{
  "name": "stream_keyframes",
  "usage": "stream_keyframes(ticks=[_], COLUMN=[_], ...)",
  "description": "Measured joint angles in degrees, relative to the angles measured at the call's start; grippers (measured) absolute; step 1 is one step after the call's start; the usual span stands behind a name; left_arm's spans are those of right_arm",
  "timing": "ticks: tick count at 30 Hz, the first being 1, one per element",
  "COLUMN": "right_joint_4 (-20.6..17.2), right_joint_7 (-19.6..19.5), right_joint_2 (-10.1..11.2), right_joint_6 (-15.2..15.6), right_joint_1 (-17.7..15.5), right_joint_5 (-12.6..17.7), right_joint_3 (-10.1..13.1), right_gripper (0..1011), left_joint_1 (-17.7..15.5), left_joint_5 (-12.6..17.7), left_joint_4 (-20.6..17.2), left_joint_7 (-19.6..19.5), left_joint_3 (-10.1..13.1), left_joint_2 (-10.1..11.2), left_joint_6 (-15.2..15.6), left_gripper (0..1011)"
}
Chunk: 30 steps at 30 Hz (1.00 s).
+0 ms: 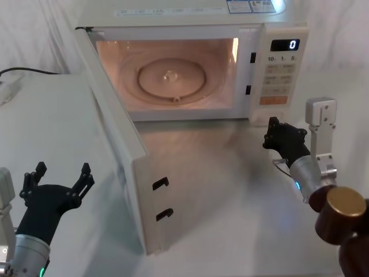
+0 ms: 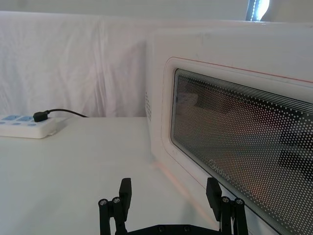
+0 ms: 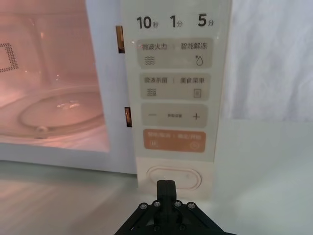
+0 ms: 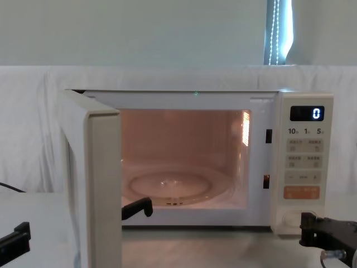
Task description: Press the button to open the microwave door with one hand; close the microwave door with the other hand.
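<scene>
The microwave door [image 1: 118,150] stands open beside the wide-spread left claw [image 1: 56,176] — the right claw [image 3: 165,188], fingers together, sits just before the button [image 3: 168,177].

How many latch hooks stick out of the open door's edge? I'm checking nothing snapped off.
2: both on the free edge of the microwave door, an upper hook and a lower hook beneath it.

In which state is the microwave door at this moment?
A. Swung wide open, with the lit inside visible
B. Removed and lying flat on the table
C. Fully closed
A: the microwave door stands swung out toward the robot, exposing the lit cavity and glass turntable.
</scene>
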Motion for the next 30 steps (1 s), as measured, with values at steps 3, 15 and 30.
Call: stream_keyframes(ticks=[3, 15, 30], right_joint_4=[-2.5, -11.7, -17.8], right_joint_7=[-0.4, -2.5, -5.4], right_joint_2=[0.0, 0.0, 0.7], right_joint_6=[0.8, 2.4, 2.6], right_joint_1=[-1.7, -9.3, -13.9], right_joint_5=[0.0, -0.4, -2.4], right_joint_3=[-0.1, -0.2, 1.8], right_gripper=[0, 0, 0], left_joint_1=[0.0, 0.0, 0.0], left_joint_5=[0.0, 0.0, 0.0], left_joint_4=[0.0, 0.0, 0.0], left_joint_7=[0.0, 0.0, 0.0], left_joint_3=[0.0, 0.0, 0.0], left_joint_2=[0.0, 0.0, 0.0], left_joint_6=[0.0, 0.0, 0.0], left_gripper=[1001, 1001, 1001])
